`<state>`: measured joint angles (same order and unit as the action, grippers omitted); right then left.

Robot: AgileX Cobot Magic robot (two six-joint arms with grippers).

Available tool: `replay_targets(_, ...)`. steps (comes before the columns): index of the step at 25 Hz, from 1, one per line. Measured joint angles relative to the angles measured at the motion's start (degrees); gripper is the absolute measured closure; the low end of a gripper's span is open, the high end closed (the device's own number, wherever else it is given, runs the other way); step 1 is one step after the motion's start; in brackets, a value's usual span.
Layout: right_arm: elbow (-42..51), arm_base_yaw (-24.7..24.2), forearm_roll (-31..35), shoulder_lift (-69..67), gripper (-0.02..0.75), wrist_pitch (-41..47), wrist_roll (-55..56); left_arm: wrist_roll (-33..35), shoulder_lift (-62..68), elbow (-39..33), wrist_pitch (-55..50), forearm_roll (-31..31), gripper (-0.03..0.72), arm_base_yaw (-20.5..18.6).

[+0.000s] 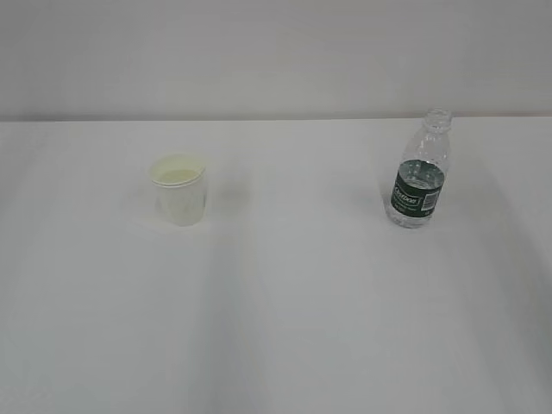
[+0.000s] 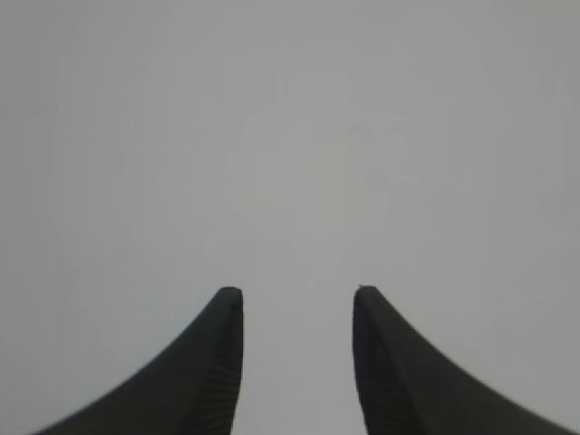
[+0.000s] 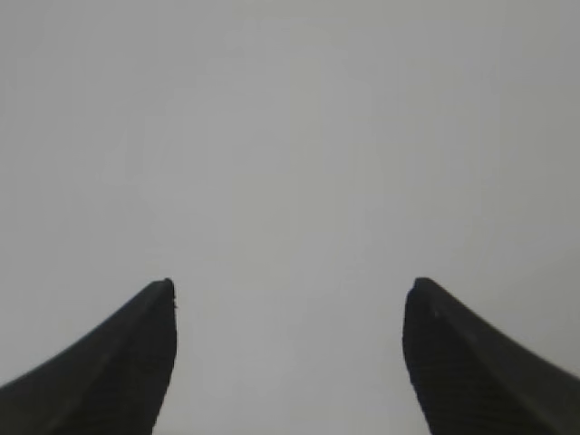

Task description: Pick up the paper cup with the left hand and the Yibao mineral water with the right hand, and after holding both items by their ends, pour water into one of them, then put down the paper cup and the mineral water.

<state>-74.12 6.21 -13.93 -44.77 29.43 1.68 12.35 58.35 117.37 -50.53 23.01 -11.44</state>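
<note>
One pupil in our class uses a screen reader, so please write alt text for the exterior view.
A white paper cup stands upright on the left of a plain white table, and a small clear Yibao mineral water bottle with a dark green label and no cap stands upright on the right, well apart from it. No robot arm shows in this view.

Label lettering on the Yibao mineral water (image 1: 419,174) is unreadable.

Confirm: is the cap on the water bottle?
No. The Yibao mineral water stands upright with its neck open and no cap.
</note>
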Motion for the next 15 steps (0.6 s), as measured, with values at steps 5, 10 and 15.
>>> replay_targets(5,0.0,0.0,0.23,-2.8,0.148,0.0,0.09,0.0,-0.8,0.0,-1.48,0.1,0.4,0.0)
replay_targets(10,0.0,0.0,2.15,-3.32,0.148,0.13,1.29,0.0,-1.55,0.0,-2.71,0.1,0.4,0.0)
replay_targets(15,0.0,0.0,2.55,-0.67,0.148,-0.72,2.96,0.0,-1.57,0.0,-2.95,0.1,0.4,0.0)
